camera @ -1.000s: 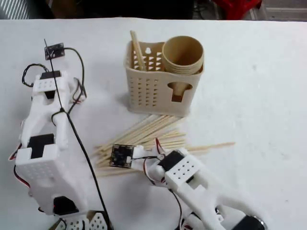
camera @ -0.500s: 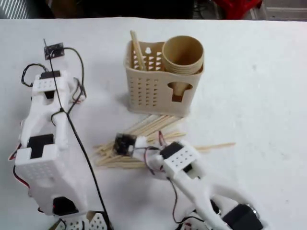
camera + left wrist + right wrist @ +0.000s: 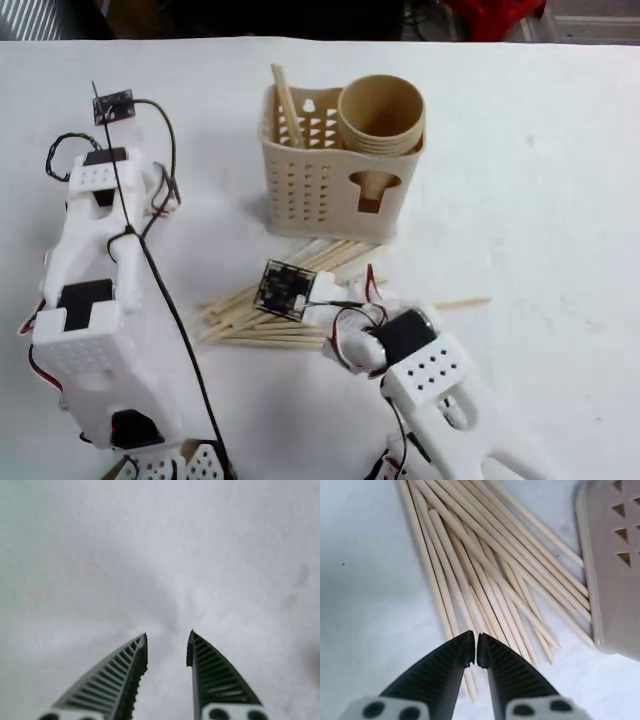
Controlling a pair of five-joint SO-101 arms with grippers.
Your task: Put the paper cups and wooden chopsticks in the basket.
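Wooden chopsticks lie fanned at six o'clock of the basket; right pincer clenched above them, left pincer released.

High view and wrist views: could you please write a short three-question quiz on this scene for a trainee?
1. True or false: the paper cups sit stacked inside the basket.
2. Where do most chopsticks lie? A in the basket; B on the table by the basket; C inside the cups.
3. Fill in: the left gripper has its fingers ___.
Key: 1 true; 2 B; 3 open.
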